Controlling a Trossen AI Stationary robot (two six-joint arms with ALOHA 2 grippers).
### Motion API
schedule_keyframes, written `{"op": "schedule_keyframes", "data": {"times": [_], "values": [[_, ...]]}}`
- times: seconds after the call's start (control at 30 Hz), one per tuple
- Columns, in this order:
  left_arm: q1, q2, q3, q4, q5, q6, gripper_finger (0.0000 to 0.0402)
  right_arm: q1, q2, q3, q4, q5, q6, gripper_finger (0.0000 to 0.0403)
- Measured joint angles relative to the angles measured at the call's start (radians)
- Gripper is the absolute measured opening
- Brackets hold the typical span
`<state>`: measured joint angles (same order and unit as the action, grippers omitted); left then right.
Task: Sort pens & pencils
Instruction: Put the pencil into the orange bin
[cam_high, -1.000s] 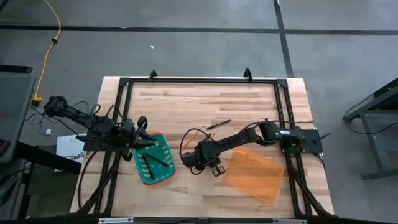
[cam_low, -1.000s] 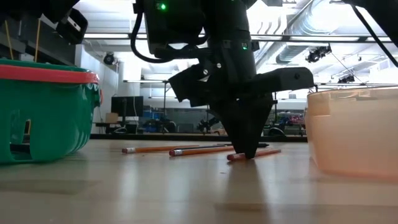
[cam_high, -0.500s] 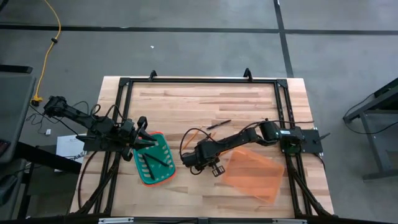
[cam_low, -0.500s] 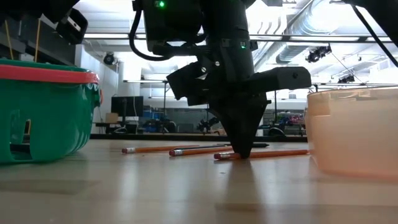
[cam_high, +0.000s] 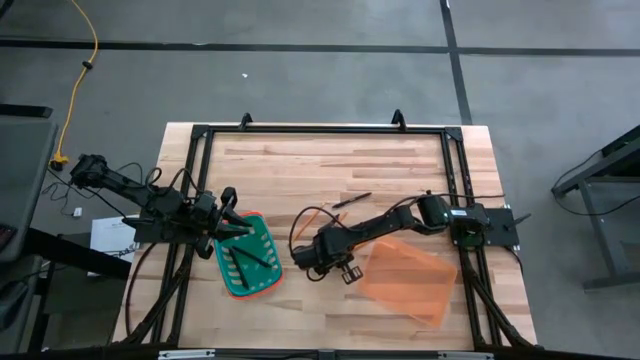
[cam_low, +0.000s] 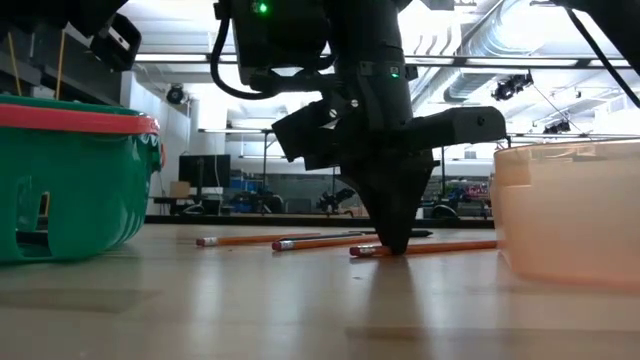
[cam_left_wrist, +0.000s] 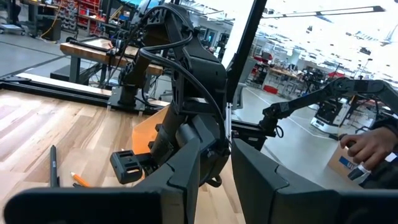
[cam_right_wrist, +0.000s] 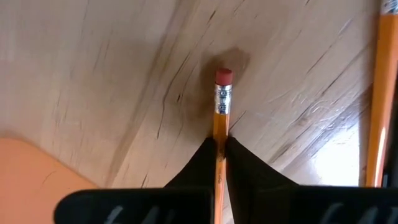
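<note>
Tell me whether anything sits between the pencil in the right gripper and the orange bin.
Nothing visible does. The right gripper has its fingers shut on the pencil at table level, and in the low view its free end reaches right up to the orange bin's edge. The other pencils lie on the far side.

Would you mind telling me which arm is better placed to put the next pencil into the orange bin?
The right. Its hand is shut on a pencil beside the orange bin; the left hand hovers over the green basket.
</note>
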<state>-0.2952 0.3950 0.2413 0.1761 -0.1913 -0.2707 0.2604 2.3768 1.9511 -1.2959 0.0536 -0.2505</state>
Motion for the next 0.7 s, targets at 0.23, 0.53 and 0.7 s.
{"op": "schedule_keyframes", "data": {"times": [0.23,0.53,0.7], "values": [[0.000,0.000,0.000,0.000,0.000,0.000,0.0081,0.000,0.002,0.004,-0.060,0.016,-0.005,0.0001],[0.000,0.000,0.000,0.000,0.000,0.000,0.0081,0.000,0.002,0.182,-0.186,0.053,0.034,0.0000],[0.000,0.000,0.000,0.000,0.000,0.000,0.0081,0.000,0.001,0.313,-0.261,0.100,0.069,0.0000]]}}
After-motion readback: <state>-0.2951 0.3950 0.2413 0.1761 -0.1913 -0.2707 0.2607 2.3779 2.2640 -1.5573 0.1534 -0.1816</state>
